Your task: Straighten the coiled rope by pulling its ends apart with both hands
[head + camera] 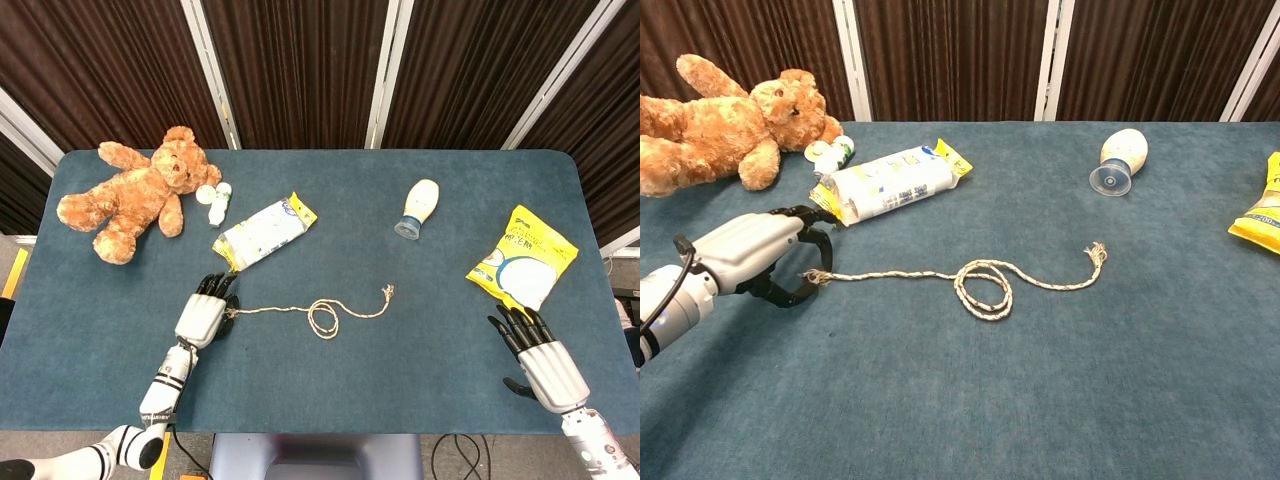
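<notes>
rope [980, 285]: we judge it light, limp | grip frayed tips | left hand [765, 255] fingers curl around 1 tip, grip unclear | right hand [540, 358] fingers spread, empty

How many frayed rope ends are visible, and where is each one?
2. One frayed end lies at the left hand, between its curled fingers. The other frayed end lies free on the table, right of the coil.

You work at a blue-green felt-topped table [420, 330] with rounded corners; behind it hang dark brown pleated curtains [295, 70] split by white vertical posts [385, 70].
</notes>
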Motion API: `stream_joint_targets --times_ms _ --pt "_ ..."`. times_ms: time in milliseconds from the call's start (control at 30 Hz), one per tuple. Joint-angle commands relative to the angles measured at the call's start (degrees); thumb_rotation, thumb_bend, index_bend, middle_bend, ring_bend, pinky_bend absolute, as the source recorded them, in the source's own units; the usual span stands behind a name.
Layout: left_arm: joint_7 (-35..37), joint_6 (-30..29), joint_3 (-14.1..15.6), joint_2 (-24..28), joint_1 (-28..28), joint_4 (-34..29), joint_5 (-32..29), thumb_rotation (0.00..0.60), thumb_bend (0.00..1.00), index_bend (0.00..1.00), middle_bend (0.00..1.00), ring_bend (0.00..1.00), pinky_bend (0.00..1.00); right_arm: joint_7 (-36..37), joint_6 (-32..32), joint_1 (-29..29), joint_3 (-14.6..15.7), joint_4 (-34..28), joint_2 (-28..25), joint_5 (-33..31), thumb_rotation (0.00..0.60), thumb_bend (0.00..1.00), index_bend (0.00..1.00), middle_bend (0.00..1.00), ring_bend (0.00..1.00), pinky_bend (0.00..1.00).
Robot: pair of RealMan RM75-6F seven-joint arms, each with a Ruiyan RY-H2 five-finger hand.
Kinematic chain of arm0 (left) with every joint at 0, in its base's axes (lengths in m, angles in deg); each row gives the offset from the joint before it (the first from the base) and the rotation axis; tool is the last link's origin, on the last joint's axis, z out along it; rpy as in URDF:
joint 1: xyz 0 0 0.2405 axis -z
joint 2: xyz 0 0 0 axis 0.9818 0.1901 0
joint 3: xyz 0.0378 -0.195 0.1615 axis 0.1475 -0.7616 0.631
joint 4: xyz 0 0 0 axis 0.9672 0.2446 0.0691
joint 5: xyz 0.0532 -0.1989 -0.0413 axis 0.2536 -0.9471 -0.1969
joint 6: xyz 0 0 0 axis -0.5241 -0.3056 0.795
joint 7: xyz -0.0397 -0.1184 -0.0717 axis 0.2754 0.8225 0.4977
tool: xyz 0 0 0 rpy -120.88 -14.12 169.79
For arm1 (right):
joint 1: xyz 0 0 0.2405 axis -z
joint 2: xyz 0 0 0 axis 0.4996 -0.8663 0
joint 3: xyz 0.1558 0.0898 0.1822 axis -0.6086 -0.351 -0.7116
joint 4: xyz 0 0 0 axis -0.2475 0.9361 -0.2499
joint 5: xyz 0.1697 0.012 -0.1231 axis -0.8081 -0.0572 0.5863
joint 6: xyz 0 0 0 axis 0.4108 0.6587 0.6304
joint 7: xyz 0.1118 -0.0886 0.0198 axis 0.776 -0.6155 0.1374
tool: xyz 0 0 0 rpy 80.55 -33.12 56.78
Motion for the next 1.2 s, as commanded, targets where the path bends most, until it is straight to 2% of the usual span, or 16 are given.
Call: stream_joint_targets --times_ms 33,267,600,800,1000,1200 --pt "0.0 0.1 -0.1 -0.6 0.4 0.8 -0.4 0.6 0.41 0.48 0.09 0.0 0.11 0.0 -0.1 0.0 0.0 0.0 0.0 -0.1 0.593 0.18 0.0 0.0 0.0 0.0" --pt "0.5 -0.5 0.4 -1.2 0.9 2.1 -0.5 0.6 0.42 0.58 0.11 0.0 0.12 -0.1 -0.2 -0.1 0.0 0.1 0.0 -0.3 0.593 0.18 0.0 0.0 0.0 0.0" --pt "0.3 -1.6 1.2 -0.4 1.3 2.8 0.1 0.6 0.46 0.61 0.11 0.0 0.13 -0.7 -0.3 -0.2 0.3 0.2 0.4 0.1 0.593 0.18 0.0 0.0 0.0 0.0" --pt "0.7 -3.2 2.6 2.2 0.7 0.1 1.7 0.6 0.46 0.62 0.11 0.0 0.13 -1.9 -1.6 -2.8 -0.5 -1.1 1.3 1.9 0.594 0.19 0.01 0.0 0.0 0.0" --pt "0.6 -5.0 3.6 4.9 -0.2 -3.4 2.8 0.6 0.46 0.63 0.11 0.0 0.13 -8.0 -7.7 -9.5 -3.4 -6.9 1.7 3.6 0.6 0.23 0.23 0.0 0.0 0.0" --pt "0.5 -5.9 3.4 6.3 -0.7 -4.8 2.3 0.6 0.46 0.63 0.12 0.0 0.13 -15.2 -17.8 -16.8 -8.0 -9.9 5.2 0.2 0.6 0.27 0.39 0.0 0.0 0.0"
